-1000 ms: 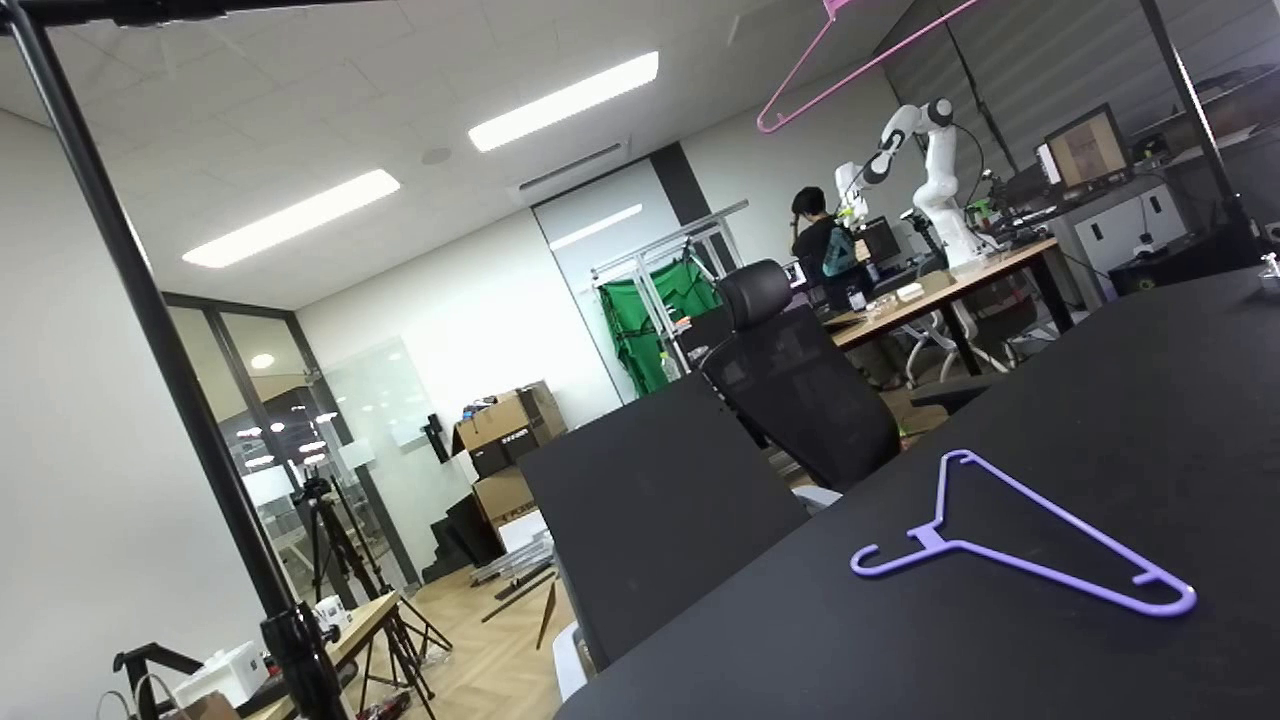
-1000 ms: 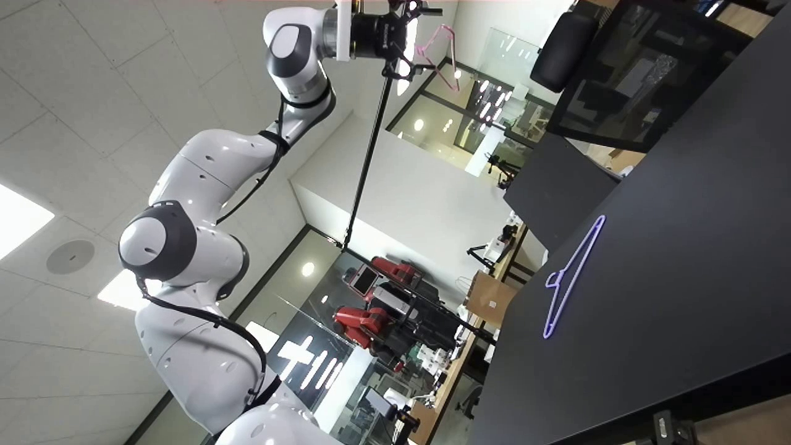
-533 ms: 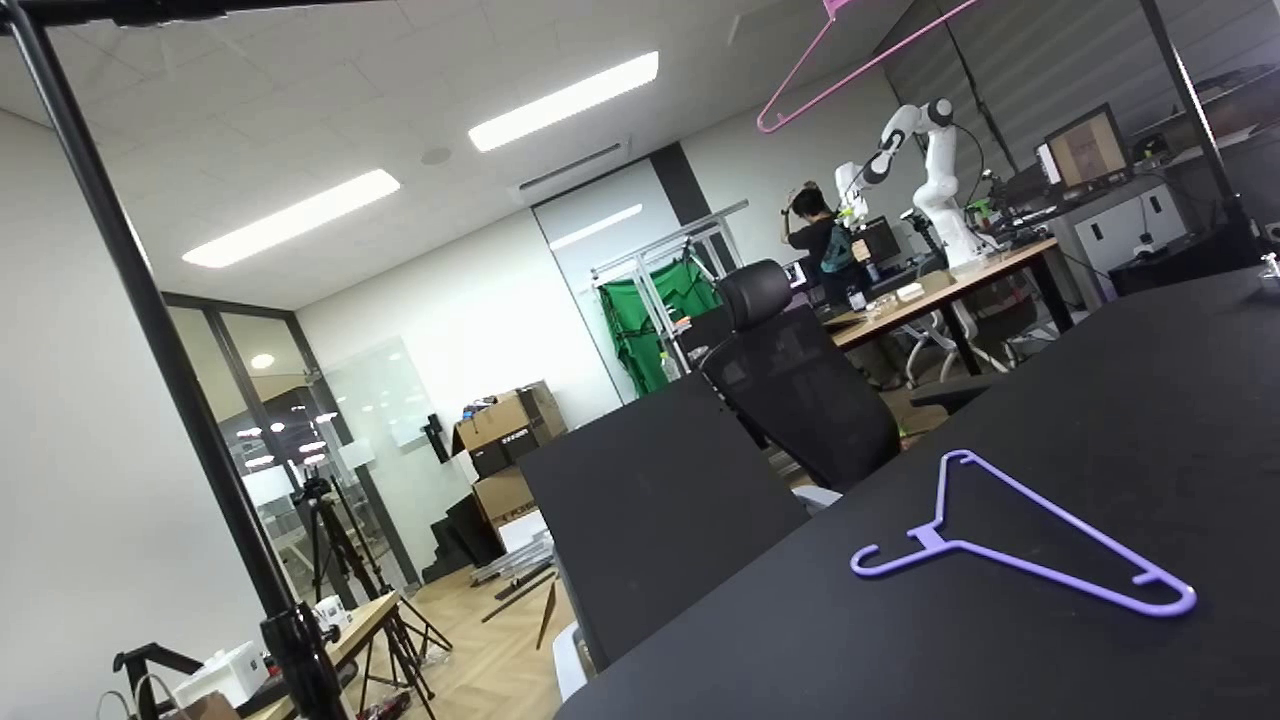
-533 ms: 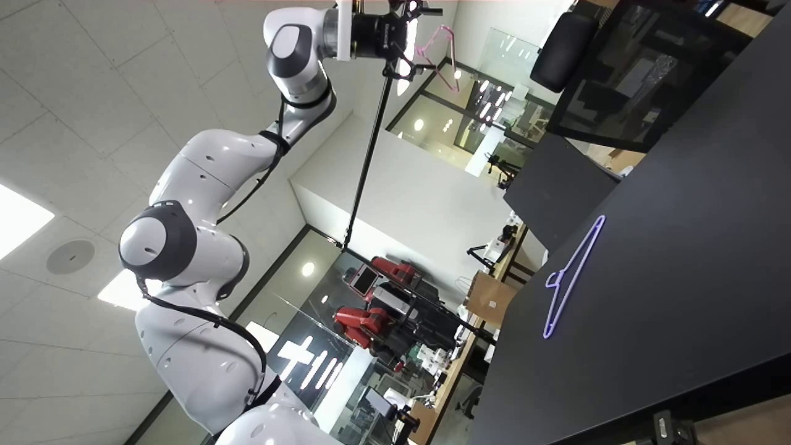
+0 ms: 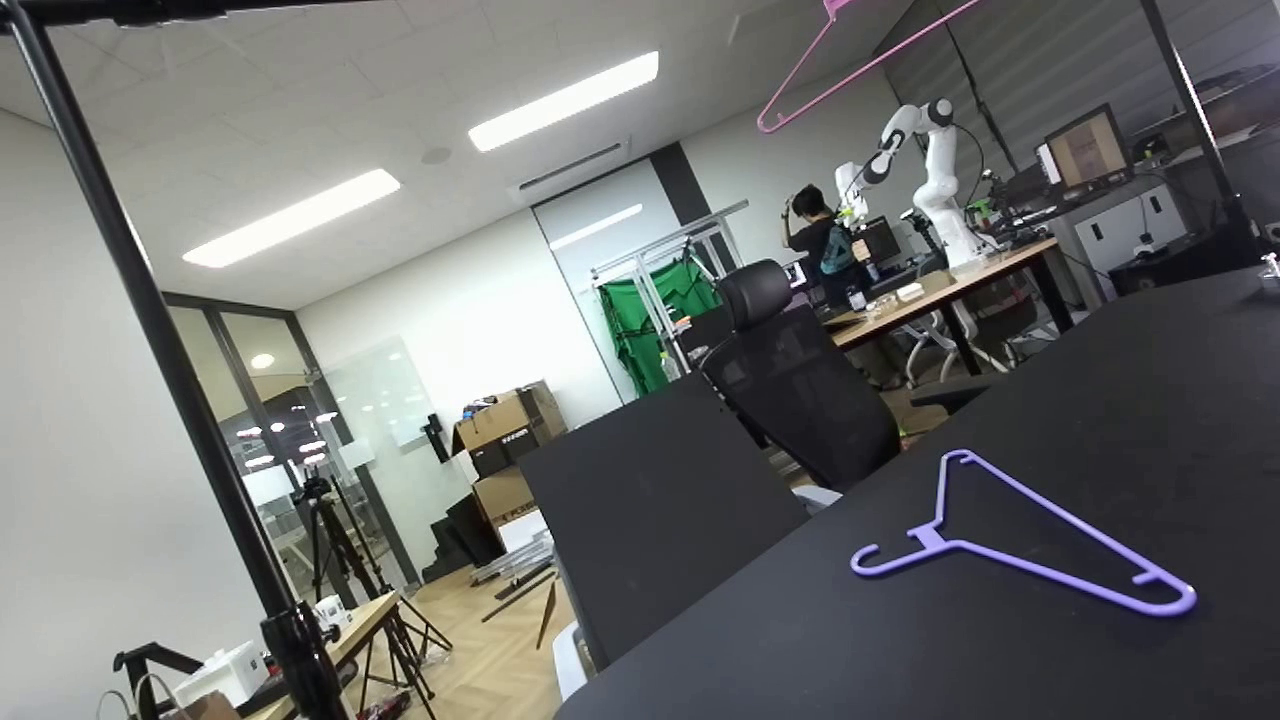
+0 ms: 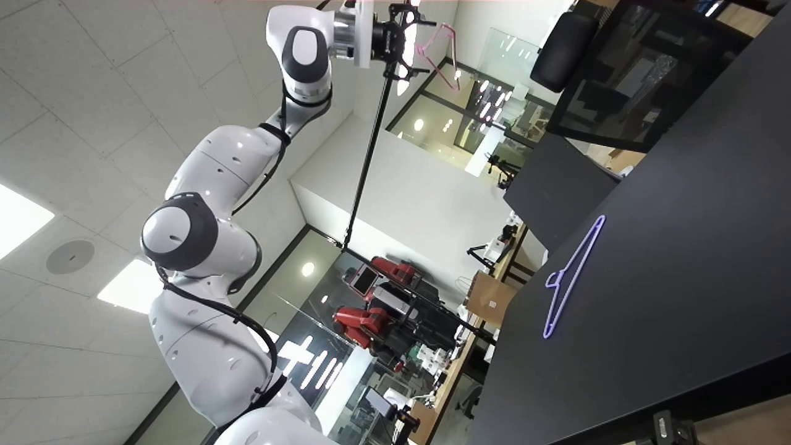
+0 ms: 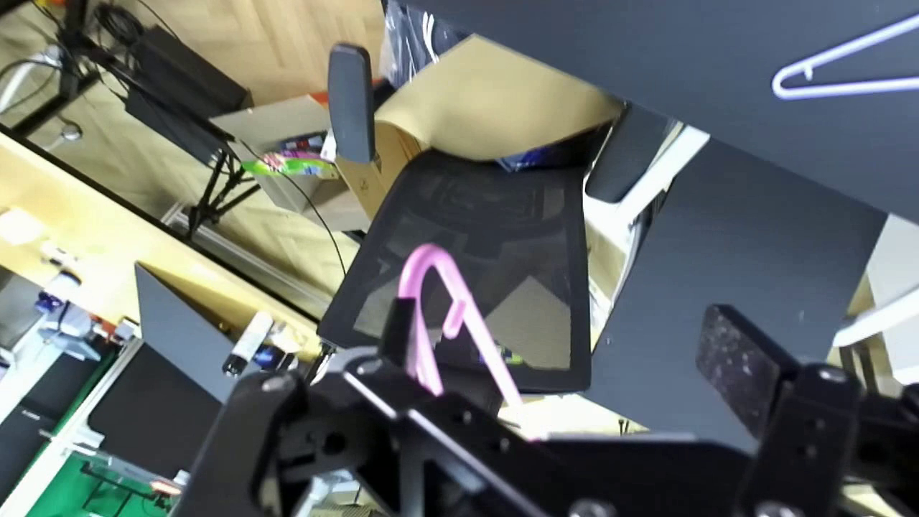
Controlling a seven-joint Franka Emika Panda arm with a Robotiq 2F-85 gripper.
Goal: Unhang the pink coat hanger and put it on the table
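Observation:
The pink coat hanger (image 5: 880, 62) hangs high above the table (image 5: 800, 640); its top is cut off there. It shows in an exterior view (image 6: 453, 49) just beyond my gripper (image 6: 426, 47). What its hook rests on is hidden. In the wrist view my gripper (image 7: 572, 345) is open, fingers wide apart. A looped end of the pink coat hanger (image 7: 491, 358) stands beside the left-hand finger, partly behind it; I cannot tell if they touch. The rest is hidden by the gripper body. The black tabletop also shows in the other views (image 6: 667, 278) (image 7: 718, 64).
A lavender-purple hanger (image 5: 1050, 570) lies flat on the table, also in an exterior view (image 6: 571, 278) and the wrist view (image 7: 847, 89). A black pole (image 6: 374, 136) rises behind my gripper, and another frame pole (image 5: 160, 330) stands near. A black chair (image 5: 805, 390) is beside the table.
My arm has shifted to the right in an exterior view, and the gripper has turned and risen slightly at the hanger. The pink hanger shows no clear movement. The distant person raised an arm.

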